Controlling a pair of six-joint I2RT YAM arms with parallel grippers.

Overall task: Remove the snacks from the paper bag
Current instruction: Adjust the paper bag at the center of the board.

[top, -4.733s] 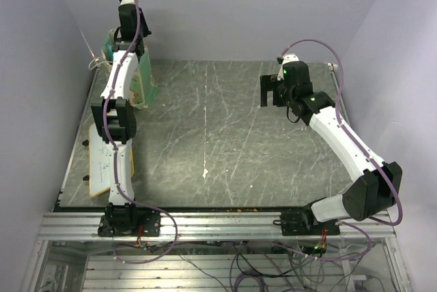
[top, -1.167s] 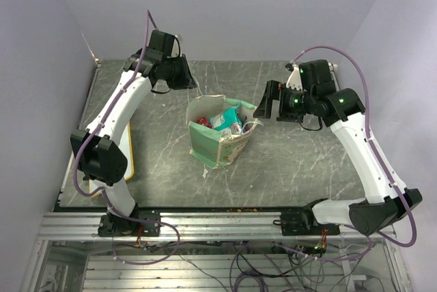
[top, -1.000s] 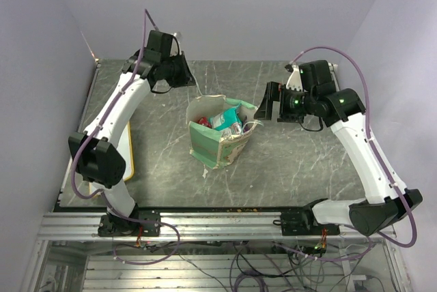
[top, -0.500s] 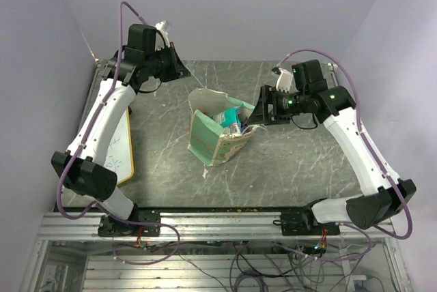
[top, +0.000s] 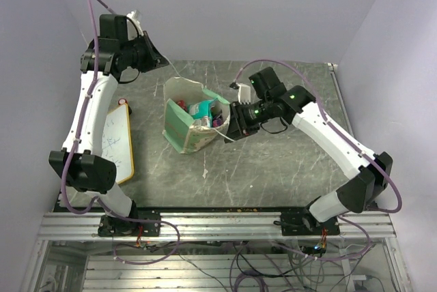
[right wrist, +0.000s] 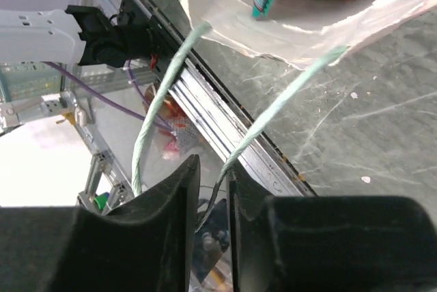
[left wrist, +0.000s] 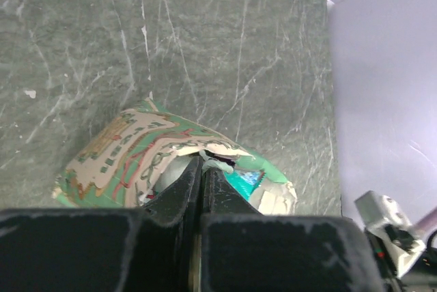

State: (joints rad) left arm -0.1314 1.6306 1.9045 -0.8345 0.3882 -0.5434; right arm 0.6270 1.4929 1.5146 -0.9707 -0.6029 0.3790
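The left claw and right claw each pinch the paper bag's handles, so next, I reckon, one must free up for the snacks.

Dark grey stone-look desk, scratched all over with pale lines. Wood-framed whiteboard lying flat along the left edge, faint scribbles on it. Tiny white scrap toward the front, a few brownish crumbs along the near edge. Aluminium rail just below that, lavender walls all round.

Creased matt paper bag, glossy foil snacks, scratched marbled table
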